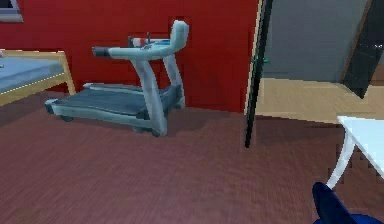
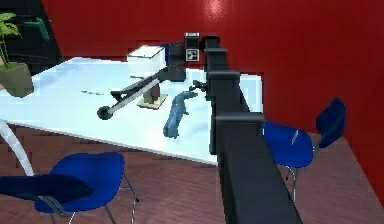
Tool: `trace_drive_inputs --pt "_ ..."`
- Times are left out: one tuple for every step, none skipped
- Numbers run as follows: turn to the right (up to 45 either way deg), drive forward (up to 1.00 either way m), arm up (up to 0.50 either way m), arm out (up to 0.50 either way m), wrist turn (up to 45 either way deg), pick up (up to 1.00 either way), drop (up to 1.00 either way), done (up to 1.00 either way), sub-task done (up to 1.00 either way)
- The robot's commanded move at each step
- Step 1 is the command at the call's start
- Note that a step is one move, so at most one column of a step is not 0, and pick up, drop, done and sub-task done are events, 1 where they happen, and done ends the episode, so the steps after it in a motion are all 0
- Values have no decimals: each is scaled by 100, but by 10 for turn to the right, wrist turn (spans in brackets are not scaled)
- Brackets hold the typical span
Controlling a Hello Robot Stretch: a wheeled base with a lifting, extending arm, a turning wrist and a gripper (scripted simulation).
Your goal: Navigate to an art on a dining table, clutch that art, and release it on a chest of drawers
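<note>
Only dimly, claw (image 2: 125, 98) tip against clutter on white table (image 2: 70, 95).

A furnished home is being shown, with exercise, sleeping and dining uses being mixed in one room. A treadmill (image 1: 125, 85) is being kept against a red wall (image 1: 210, 40), and the corner of a wood-framed bed (image 1: 30, 72) is being seen at the forward view's left. Right of the treadmill, a doorway (image 1: 300, 50) is being shown leading into another room. In the arm side view, a white dining surface (image 2: 60, 105) is being flanked by blue chairs (image 2: 75, 180), with a potted plant (image 2: 12, 65) being displayed at its end. Dark reddish plank flooring (image 1: 150, 170) is being used in this room.
</note>
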Motion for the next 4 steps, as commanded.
trace_drive_inputs --pt "0 0 0 0 450 0 0 0 0" --pt "0 0 0 0 180 0 0 0 0" --pt "0 0 -20 0 0 0 0 0 0" --pt "0 0 0 0 0 100 0 0 0"
